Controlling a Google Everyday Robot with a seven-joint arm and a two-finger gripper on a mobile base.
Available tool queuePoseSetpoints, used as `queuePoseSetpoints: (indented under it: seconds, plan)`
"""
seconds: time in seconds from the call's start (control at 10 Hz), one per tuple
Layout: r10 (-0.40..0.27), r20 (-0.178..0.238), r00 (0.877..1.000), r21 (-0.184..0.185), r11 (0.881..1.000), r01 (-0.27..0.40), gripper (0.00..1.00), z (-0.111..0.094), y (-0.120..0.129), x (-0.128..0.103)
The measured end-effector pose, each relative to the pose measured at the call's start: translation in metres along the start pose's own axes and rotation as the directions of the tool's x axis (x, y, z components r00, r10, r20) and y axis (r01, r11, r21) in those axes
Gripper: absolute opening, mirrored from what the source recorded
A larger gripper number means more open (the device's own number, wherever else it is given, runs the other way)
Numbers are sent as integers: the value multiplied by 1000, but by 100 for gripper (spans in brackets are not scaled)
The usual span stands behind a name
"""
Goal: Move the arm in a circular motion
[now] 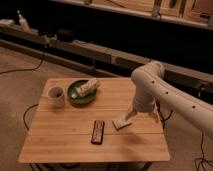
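The arm [167, 95] bends over the tabletop [60, 142], set to sweep a circle.
It enters from the tabletop's right edge, elbow high; the pincer [126, 119] hangs low right of the tabletop's centre, its fingers wide open.

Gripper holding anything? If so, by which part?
No. The gripper on the arm points down over the table; it grips nothing.
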State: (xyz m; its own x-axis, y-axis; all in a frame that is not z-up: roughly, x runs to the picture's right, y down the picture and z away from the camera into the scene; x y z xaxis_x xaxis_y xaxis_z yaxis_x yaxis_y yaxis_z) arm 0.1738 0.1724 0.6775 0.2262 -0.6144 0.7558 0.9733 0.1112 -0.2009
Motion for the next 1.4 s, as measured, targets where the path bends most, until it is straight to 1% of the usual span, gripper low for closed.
queuePoseSetpoints:
  seconds: [0.1,0.2,0.3,0.4,0.5,0.6,0.7,0.8,0.9,1.0,1.1,1.2,1.3,1.4]
  plan:
    - [-7,15,1000,3,1000,7,80,1,-11,-17]
    - [-33,12,999,23,999,33,80,-3,-29,-26]
    - [-67,-1,998,47,997,67,80,-10,-48,-29]
    - [-139,-42,989,81,986,142,80,-26,-82,-25]
    - [-201,-87,976,101,973,209,80,-39,-109,-15]
    - [-237,-121,964,107,962,251,80,-48,-123,-5]
    - [-274,-171,946,109,949,295,80,-59,-135,18]
    - [-284,-202,937,100,946,308,80,-64,-133,39]
    - [-268,-226,937,85,952,293,80,-64,-117,65]
    - [-243,-230,942,79,960,267,80,-61,-100,79]
    - [-197,-229,953,71,973,218,80,-54,-72,93]
    - [-130,-205,970,59,988,145,80,-40,-33,97]
    - [-79,-182,980,46,995,89,80,-29,-6,92]
    - [-32,-155,987,29,999,37,80,-17,19,84]
